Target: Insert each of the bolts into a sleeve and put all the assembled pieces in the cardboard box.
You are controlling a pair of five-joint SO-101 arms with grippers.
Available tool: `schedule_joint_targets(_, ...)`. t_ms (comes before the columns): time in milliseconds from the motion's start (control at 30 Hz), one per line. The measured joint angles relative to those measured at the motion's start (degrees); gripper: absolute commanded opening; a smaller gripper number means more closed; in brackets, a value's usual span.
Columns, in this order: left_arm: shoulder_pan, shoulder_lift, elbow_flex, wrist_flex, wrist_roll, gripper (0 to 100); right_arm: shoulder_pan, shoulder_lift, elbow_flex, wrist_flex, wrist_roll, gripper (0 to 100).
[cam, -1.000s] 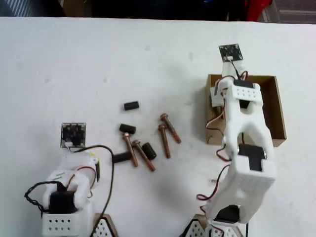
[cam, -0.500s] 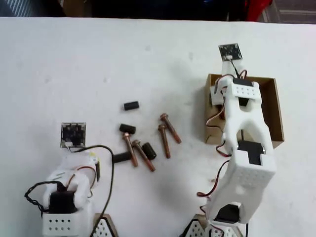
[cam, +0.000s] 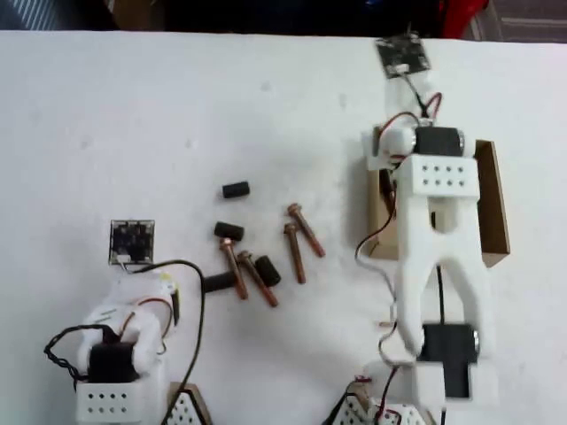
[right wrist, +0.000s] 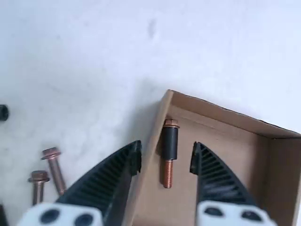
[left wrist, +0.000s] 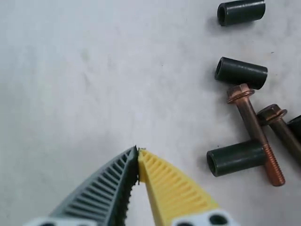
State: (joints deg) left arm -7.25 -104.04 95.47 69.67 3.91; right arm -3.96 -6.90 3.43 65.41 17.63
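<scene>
An assembled piece, a copper bolt in a black sleeve (right wrist: 169, 148), lies inside the cardboard box (right wrist: 225, 117) by its wall. My right gripper (right wrist: 165, 149) hangs open above it, one finger on each side and apart from it. In the high view the right arm covers most of the box (cam: 494, 205). Several loose copper bolts (cam: 295, 252) and black sleeves (cam: 235, 189) lie mid-table. My left gripper (left wrist: 138, 151) is shut on nothing, low over bare table beside a sleeve (left wrist: 235, 158) and a bolt (left wrist: 254, 128).
Two more sleeves (left wrist: 241, 72) lie farther out from the left gripper. The left arm (cam: 115, 354) sits at the near left edge. White table stretches bare across the far side and the left.
The right arm has stretched out over the box toward the table's far edge, its wrist camera board shifting outward. The left arm and the loose parts have not moved.
</scene>
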Motion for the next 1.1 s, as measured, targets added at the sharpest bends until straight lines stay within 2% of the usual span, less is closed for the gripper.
schedule_joint_targets(267, -0.2, 0.0, 0.0, 0.0, 0.0, 2, -13.0, -11.9, 0.0, 10.6, 0.0, 15.8)
schedule_joint_targets(500, -6.7, 0.0, 0.0, 0.0, 0.0, 2, -21.0, -14.1, 7.2, 11.7, 0.0, 15.8)
schedule_joint_targets(800, -7.6, 0.0, 0.0, 0.0, 0.0, 2, -24.4, -14.1, 23.6, 2.3, 0.0, 6.7)
schedule_joint_targets(1100, -7.6, 0.0, 0.0, 0.0, 0.0, 2, -31.4, -14.1, 36.6, -6.9, 0.0, 12.1)
